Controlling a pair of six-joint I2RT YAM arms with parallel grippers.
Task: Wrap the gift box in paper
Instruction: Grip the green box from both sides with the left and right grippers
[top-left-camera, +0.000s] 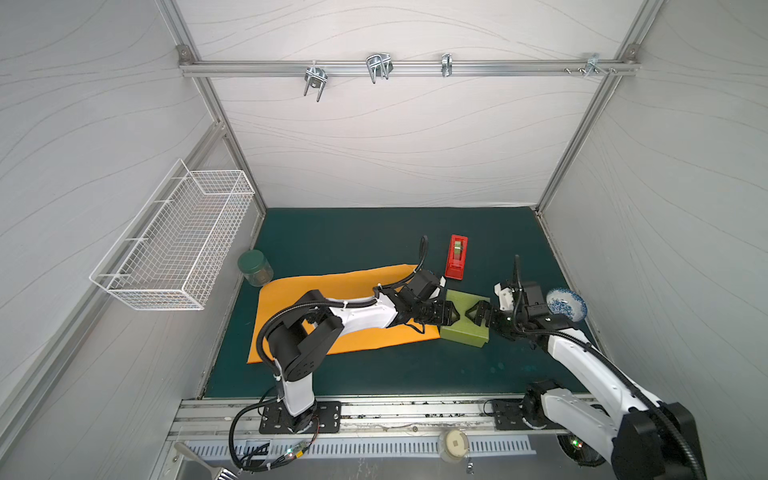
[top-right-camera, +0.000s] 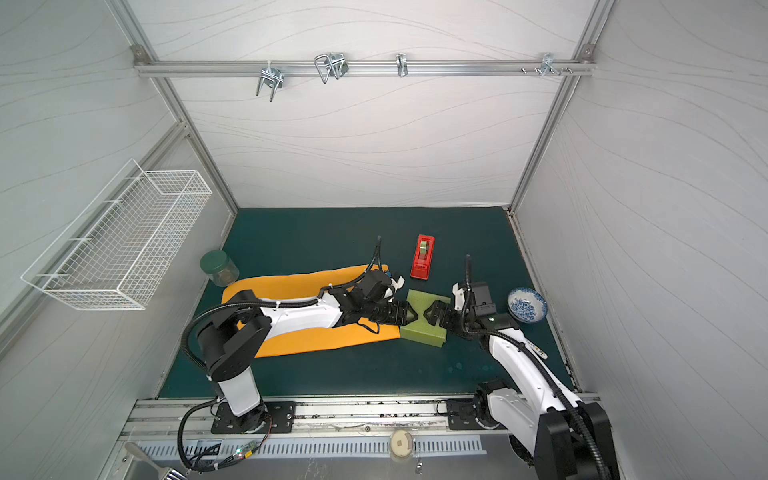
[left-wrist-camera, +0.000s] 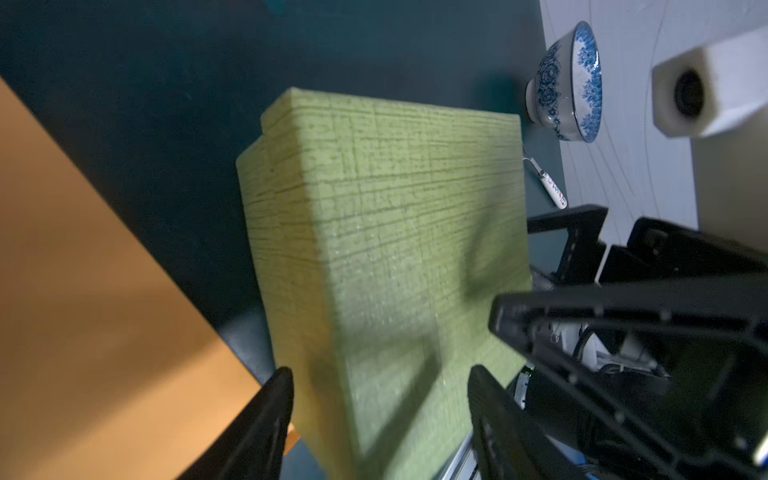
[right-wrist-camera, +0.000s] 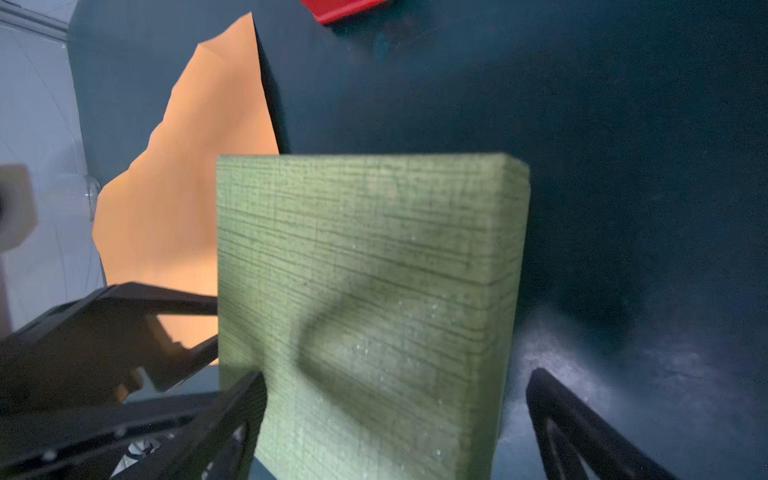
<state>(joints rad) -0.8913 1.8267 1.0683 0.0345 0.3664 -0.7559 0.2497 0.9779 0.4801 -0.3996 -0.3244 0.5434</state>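
- One gift box (top-left-camera: 461, 332), one paper (top-left-camera: 332, 286); left hand (top-left-camera: 456, 315) and right hand (top-left-camera: 471, 312) both released.
- Left wrist view shows one bowl (left-wrist-camera: 569, 83), box's 3 o'clock; right wrist view, one tape dispenser (right-wrist-camera: 340, 10).

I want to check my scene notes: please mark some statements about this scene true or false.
1. The paper covers the gift box. False: the gift box lies bare at the paper's right end.
2. Both the left gripper and the right gripper are open. True.
3. The tape dispenser stands left of the jar. False: it stands far right of it.
4. A bowl stands near the right arm. True.
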